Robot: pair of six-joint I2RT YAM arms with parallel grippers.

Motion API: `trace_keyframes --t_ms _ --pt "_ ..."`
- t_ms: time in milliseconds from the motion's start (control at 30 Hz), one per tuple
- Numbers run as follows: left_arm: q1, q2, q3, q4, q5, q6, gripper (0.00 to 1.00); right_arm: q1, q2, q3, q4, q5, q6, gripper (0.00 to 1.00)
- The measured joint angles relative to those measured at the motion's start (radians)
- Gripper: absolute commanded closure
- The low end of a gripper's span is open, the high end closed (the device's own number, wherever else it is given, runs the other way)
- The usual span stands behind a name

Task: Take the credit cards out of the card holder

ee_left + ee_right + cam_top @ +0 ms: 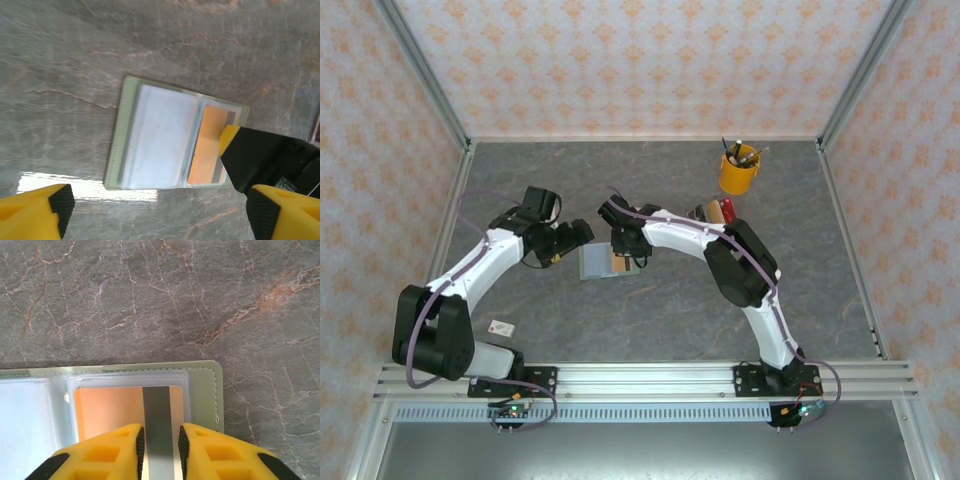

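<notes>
Right gripper [160, 437] narrowed over card [110, 407], grasp unclear; left gripper [578, 237] released, holder's [595, 263] ten o'clock; unpinned holder may drag along.

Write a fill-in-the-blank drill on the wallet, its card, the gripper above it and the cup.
1. The card holder lies ___ on the table.
2. The credit card in its pocket is mostly ___.
3. The right gripper has its fingertips either side of the card's ___ stripe.
4. The ___ cup holds pens.
Missing words: open; orange; grey; yellow.
</notes>
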State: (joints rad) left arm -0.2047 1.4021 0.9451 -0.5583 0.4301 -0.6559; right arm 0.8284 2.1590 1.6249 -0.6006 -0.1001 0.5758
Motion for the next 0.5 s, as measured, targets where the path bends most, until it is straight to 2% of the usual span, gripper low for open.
trace_keyframes --t_ms 67,167,233,367,500 --pt "-0.026 0.026 0.000 0.024 0.022 -0.003 0.23 -0.005 -0.005 -0.011 0.012 -0.010 0.000 0.72" --pt "-0.055 0.065 0.000 0.063 0.051 -0.014 0.43 -0.011 -0.014 -0.030 0.031 -0.026 0.000 0.72" --pt "-0.071 0.096 0.000 0.092 0.066 -0.026 0.52 -0.014 -0.019 -0.040 0.043 -0.035 0.000 0.72" --pt "-0.090 0.165 0.000 0.142 0.093 -0.047 0.62 -0.020 -0.028 -0.058 0.064 -0.050 0.000 0.73" --pt "-0.097 0.223 0.002 0.177 0.113 -0.055 0.65 -0.024 -0.032 -0.069 0.076 -0.062 0.000 0.73"
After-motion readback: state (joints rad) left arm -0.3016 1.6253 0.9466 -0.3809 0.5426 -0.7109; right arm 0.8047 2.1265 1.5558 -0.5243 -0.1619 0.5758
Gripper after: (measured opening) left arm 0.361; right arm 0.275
